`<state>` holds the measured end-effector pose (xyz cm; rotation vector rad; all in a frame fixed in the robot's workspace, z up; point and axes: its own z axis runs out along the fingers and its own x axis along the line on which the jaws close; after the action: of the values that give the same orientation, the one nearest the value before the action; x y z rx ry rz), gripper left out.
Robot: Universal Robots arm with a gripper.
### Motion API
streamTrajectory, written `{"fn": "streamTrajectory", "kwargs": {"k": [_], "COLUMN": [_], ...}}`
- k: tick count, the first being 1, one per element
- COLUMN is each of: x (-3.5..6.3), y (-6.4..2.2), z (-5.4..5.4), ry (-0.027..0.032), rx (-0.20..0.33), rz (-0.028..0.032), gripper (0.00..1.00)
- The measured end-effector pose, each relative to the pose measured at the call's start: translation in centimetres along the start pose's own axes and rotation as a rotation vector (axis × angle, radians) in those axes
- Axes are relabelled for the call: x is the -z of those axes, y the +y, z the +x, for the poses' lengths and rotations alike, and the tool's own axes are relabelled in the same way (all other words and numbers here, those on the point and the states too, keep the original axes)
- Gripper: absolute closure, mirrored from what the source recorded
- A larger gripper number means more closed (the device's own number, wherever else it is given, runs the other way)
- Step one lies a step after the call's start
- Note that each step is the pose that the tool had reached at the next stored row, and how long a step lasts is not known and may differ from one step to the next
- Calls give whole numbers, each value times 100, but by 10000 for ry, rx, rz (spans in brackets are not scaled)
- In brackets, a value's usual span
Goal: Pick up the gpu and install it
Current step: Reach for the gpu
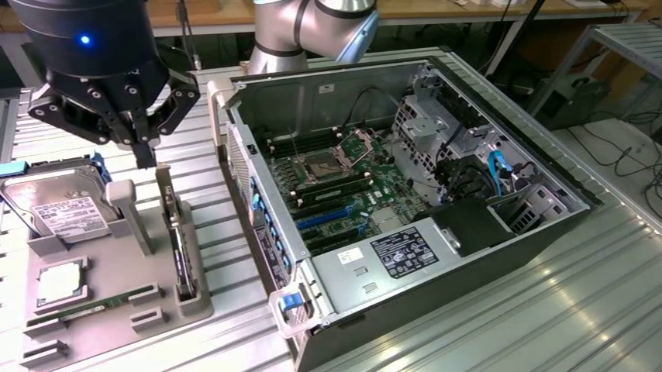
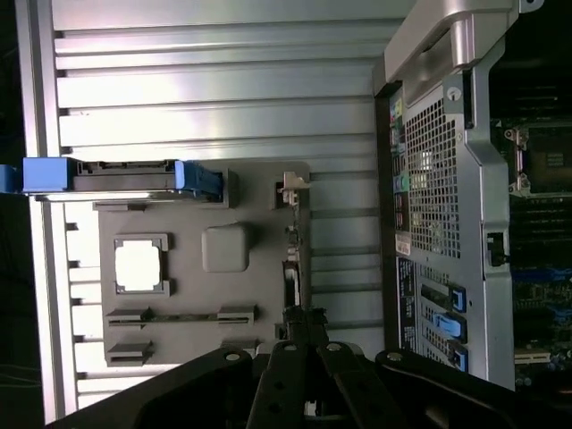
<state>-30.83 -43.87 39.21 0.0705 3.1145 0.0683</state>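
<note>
slatted table (image 1: 579, 302) — gpu (image 1: 179, 236) on edge

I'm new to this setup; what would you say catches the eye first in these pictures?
The open computer case, its motherboard exposed, dominates the exterior view's centre and right. At that view's upper left the black gripper hangs, fingers shut, just above the gpu, which stands on edge in the grey holder tray beside a hard drive.
</note>
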Motion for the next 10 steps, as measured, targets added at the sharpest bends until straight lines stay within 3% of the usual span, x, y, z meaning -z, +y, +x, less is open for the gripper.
{"fn": "streamTrajectory", "kwargs": {"k": [7, 10], "x": [1, 1], "y": [-158, -173], "z": [79, 90], "ry": [4, 3], "rx": [46, 49], "rz": [0, -12], "gripper": [89, 89]}}
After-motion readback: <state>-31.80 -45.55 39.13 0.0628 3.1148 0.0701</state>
